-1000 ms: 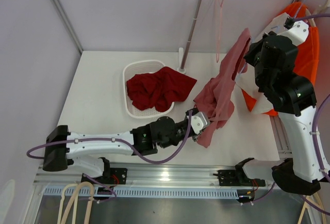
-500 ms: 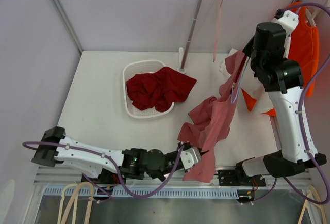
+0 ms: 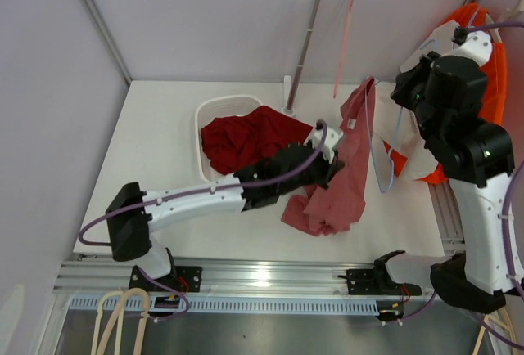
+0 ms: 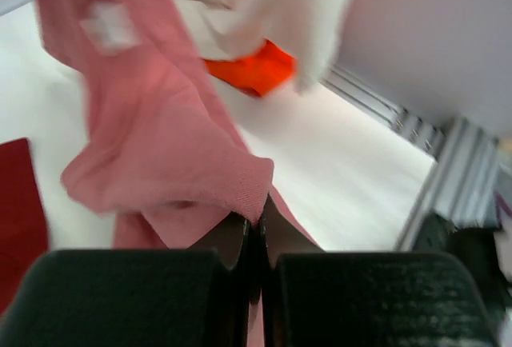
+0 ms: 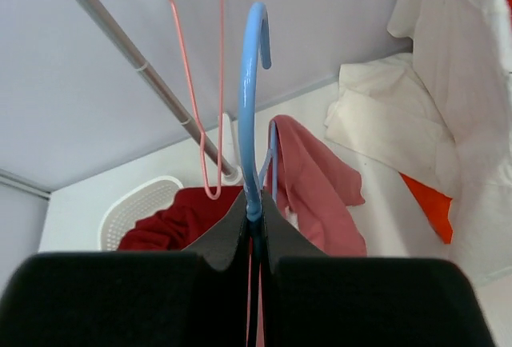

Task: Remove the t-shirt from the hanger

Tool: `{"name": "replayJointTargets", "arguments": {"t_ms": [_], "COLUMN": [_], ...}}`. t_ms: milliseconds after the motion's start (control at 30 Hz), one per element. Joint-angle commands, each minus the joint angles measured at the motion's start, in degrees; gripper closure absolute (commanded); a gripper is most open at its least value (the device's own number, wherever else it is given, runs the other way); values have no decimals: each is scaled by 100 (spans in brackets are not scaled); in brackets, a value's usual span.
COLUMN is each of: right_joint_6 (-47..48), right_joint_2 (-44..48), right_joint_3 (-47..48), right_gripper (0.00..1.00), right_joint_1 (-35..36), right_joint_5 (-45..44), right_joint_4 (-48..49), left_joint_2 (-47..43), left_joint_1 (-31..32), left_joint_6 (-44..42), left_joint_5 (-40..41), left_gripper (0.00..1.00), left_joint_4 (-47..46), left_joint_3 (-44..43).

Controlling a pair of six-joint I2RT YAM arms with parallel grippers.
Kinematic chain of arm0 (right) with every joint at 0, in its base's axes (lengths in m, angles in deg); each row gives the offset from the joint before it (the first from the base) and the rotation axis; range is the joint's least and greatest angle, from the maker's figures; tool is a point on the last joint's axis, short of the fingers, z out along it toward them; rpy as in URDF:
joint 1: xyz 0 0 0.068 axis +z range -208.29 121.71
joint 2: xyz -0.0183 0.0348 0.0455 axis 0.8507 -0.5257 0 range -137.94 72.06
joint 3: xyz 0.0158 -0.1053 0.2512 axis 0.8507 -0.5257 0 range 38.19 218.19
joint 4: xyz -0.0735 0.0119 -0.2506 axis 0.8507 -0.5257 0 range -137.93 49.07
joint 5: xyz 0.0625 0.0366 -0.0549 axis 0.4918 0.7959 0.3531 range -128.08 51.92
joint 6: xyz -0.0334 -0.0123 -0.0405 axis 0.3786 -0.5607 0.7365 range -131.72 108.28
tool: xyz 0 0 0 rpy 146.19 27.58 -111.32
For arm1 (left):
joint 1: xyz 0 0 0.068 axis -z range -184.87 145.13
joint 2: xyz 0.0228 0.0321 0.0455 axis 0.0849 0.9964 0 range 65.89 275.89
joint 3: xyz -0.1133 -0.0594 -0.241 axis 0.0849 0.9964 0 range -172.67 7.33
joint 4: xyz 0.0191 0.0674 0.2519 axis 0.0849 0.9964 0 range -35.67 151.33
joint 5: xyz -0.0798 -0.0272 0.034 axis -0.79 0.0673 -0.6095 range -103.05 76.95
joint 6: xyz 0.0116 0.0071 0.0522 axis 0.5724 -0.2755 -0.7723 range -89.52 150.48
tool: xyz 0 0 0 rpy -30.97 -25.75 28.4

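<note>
Your left gripper [image 4: 256, 231] is clamping shut on a fold of the single pink t-shirt [image 3: 327, 208], which is hanging at the basket's [image 3: 198, 134] 4 o'clock. Everything beyond it is blurring in that wrist view. Your right gripper [image 5: 254, 221] is pinching one blue hanger [image 5: 247, 107], its shoulders partly in view. At 12 o'clock, one pink hanger [image 5: 221, 83] is hanging from the rail [image 5: 136, 59].

The desk [image 3: 155, 142] lies bare on the left. At the back stand the basket [image 3: 211, 108] and the rack pole [image 3: 304, 44], with a pink hanger [image 3: 348, 28] dangling. The shirt [image 3: 340, 199] and blue hanger [image 5: 250, 107] fill the middle, and hung clothes [image 3: 491, 85] crowd the right.
</note>
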Motion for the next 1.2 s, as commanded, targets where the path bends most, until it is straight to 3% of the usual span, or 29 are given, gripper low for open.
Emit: {"name": "replayJointTargets", "arguments": {"t_ms": [0,167,300,467,633,800,933,1167], "right_joint_6": [79,457,835,1573,1732,1688,1767,1820], "right_joint_2": [465,659,703,695,106,-184,-474,-1089], "right_joint_3": [16,-125,-414,-891,-617,-626,-582,-135], "right_gripper": [100,100,100,100,100,100,100,100], "right_joint_1": [0,0,-9,-105,-333,-544,-817,-1204], "right_joint_5": [221,-271,-658,0,334,825,1318,1688], "right_joint_4": [194,501,1464,2847,3111,3462,3744,3938], "left_joint_2": [439,169,-428,-1009,-869,-519,219,344], "left_joint_1": [-540,-611,-611,-856,-1383,-2014,-2622,-3159], "left_joint_6": [844,967,704,150,-331,-974,-1062,-1809], "left_joint_5": [-977,-1075,-697,-327,-380,-169,-117,-29], "left_gripper": [99,99,99,99,99,99,99,99], "left_joint_4": [1205,1075,1373,1522,1313,-13,265,284], "left_joint_3": [-911,-658,-807,-1507,-2379,-2871,-4014,-5192]}}
